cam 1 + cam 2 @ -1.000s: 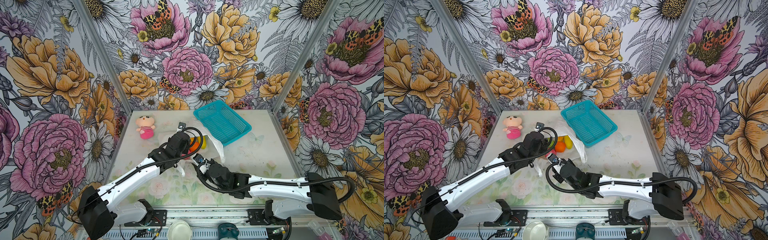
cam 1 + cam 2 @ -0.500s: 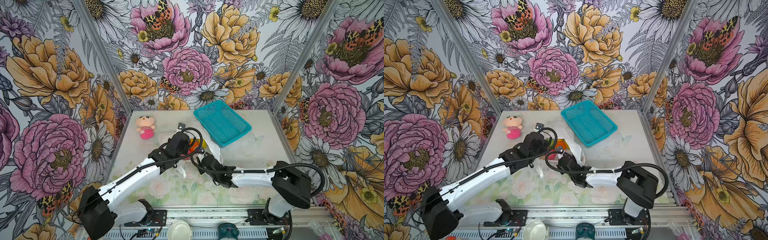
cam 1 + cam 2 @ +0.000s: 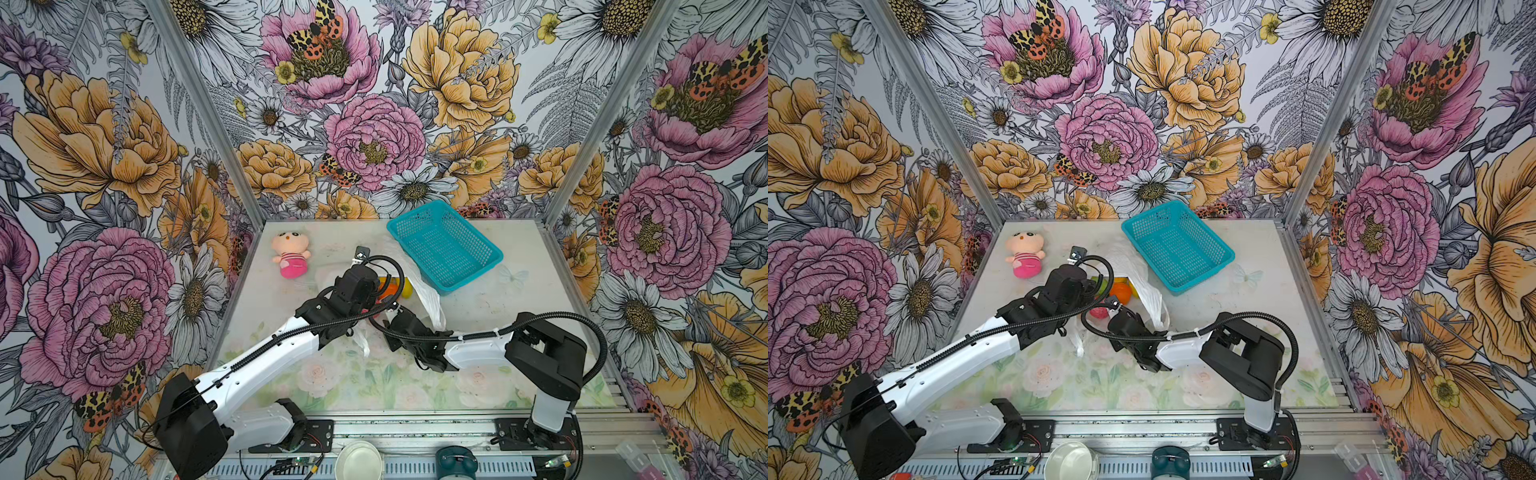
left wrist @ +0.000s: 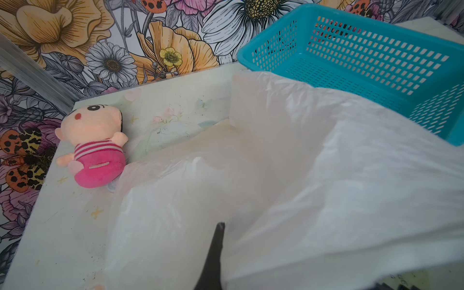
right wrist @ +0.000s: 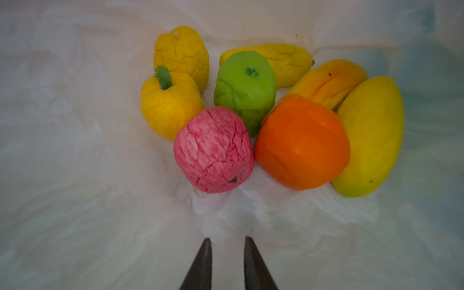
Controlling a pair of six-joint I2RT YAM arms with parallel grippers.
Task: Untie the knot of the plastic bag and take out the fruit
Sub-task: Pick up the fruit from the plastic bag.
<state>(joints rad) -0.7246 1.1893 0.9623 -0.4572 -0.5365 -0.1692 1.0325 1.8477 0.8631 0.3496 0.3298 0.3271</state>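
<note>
A translucent white plastic bag (image 3: 428,301) lies on the bench (image 3: 519,299) right beside a teal mesh basket (image 3: 444,245), its mouth open on the side away from the basket. Inside, the fruit (image 5: 251,113) sit clustered: a pink-red ball (image 5: 213,150), an orange one (image 5: 301,143), a green one (image 5: 244,93) and several yellow ones (image 5: 371,135). The right arm (image 3: 478,351) points into the opening; its jaws are narrowly apart, holding nothing, just short of the pink-red ball. The left arm (image 3: 291,345) crosses over the bag, hiding much of it from above; its jaws are closed, pinching the bag's film. A pink plush doll (image 3: 289,253) lies beyond the bag from the basket.
</note>
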